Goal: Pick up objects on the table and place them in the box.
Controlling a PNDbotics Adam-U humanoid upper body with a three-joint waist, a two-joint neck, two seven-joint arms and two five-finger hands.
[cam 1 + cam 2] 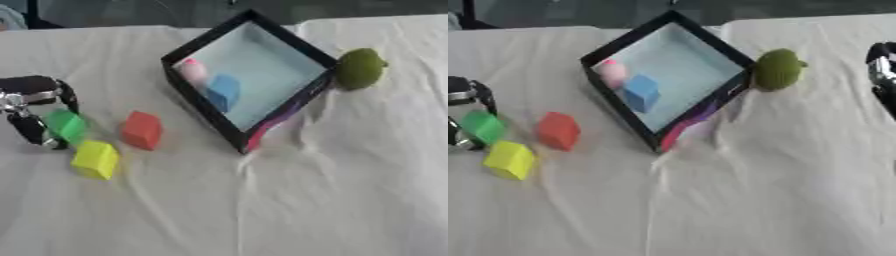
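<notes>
A black box (185, 89) with a pale blue floor sits tilted at the table's centre back. Inside it lie a pink object (192, 71) and a blue block (224, 91). A green block (66, 125) rests at the far left, with my left hand (33, 96) curled round it, fingers above and below-left of it. Just below the green one lies a yellow block (95, 159), and to the right of both a red block (142, 130). A round green fruit (360, 68) touches the box's right corner. My right hand (882, 75) shows only at the right edge.
A wrinkled white cloth (332, 190) covers the table, with open cloth in front and to the right. Something pink-purple (278, 120) hangs on the box's near right wall. The table's far edge runs behind the box.
</notes>
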